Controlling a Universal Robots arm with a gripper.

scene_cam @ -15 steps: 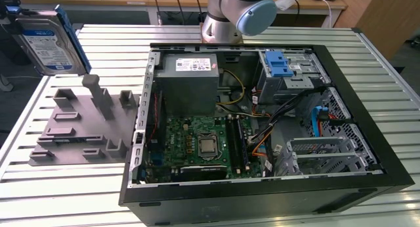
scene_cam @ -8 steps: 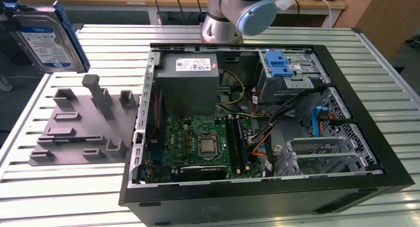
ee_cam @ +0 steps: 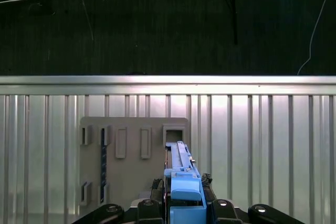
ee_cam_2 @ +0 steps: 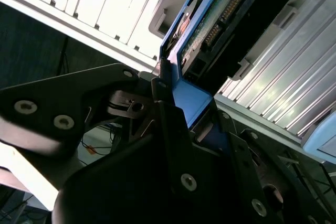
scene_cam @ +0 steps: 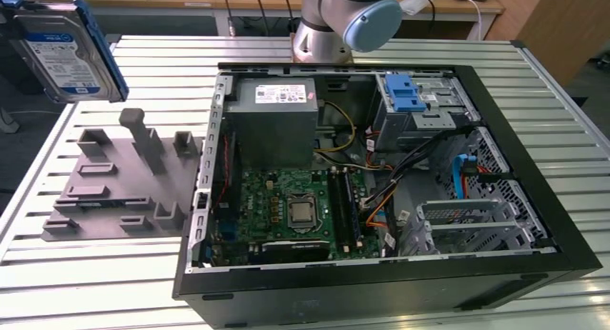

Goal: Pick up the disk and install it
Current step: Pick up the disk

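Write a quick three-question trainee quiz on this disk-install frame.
1. True or false: the flat silver hard drive with blue carrier rails sits inside the open black computer case.
2. What is the pincer shut on? A) the drive B) a cable C) nothing
3. Fill in: the metal drive cage in the case carries a ____ latch.
Key: 1 false, it hangs outside the case, at the exterior view's left; 2 A; 3 blue.
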